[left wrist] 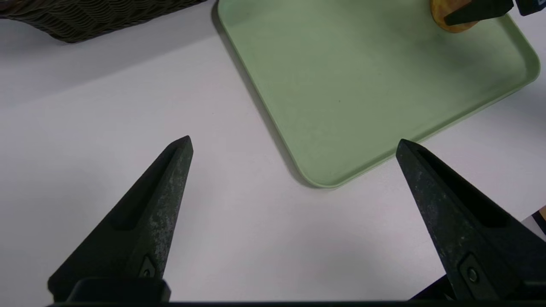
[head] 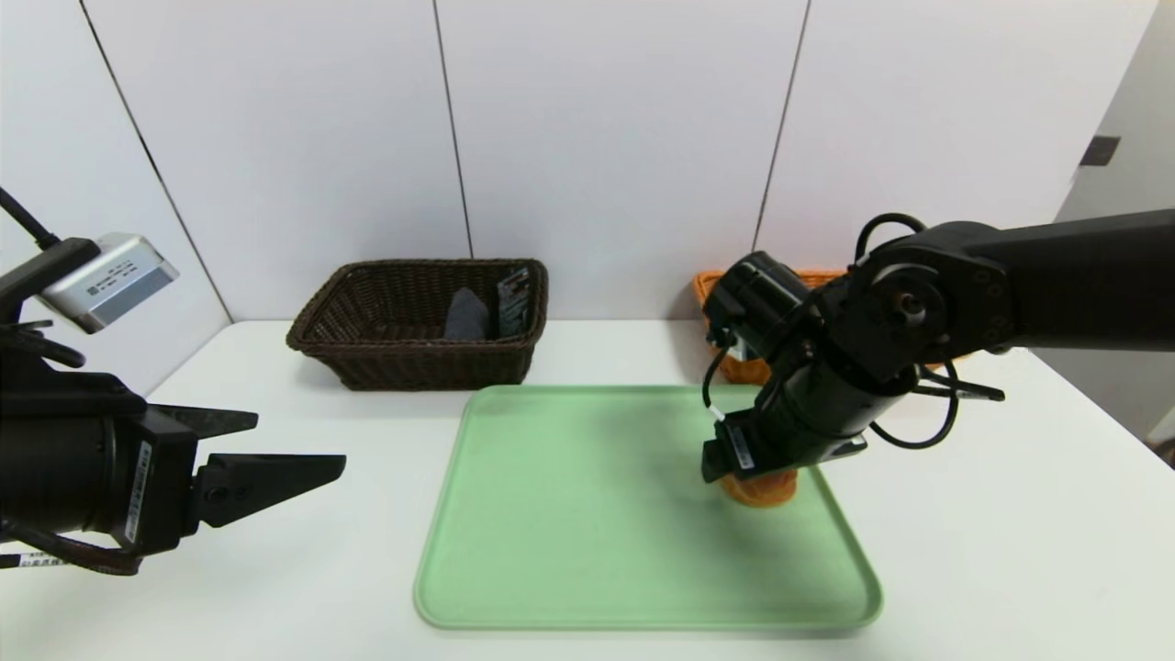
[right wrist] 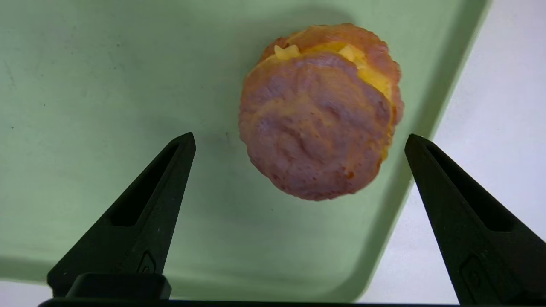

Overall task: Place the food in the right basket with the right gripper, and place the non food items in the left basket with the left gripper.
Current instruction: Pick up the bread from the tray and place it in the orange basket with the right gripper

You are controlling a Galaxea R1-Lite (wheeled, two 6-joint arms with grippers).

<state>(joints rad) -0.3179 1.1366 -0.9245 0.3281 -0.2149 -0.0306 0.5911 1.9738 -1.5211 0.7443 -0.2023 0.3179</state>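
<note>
As the bun [right wrist: 318,123] lay toward the right side of the green tray [head: 643,514], our right gripper [right wrist: 300,136] hovered over it with jaws spread wide to either side, grasping nothing. We judged the bun light and somewhat soft, its rough crust giving fair grip but its layered edge liable to squash or shift. We therefore favoured a low hold across its widest part, squeezed gently, before a lift toward the orange basket [head: 746,370] at the far right. Our left gripper [head: 301,439] waited at the near left beside the tray, its jaws apart and empty. Beyond it, at the far left, we saw a grey cloth [head: 467,317] and a dark packet [head: 513,303] inside the dark brown basket [head: 413,365].
</note>
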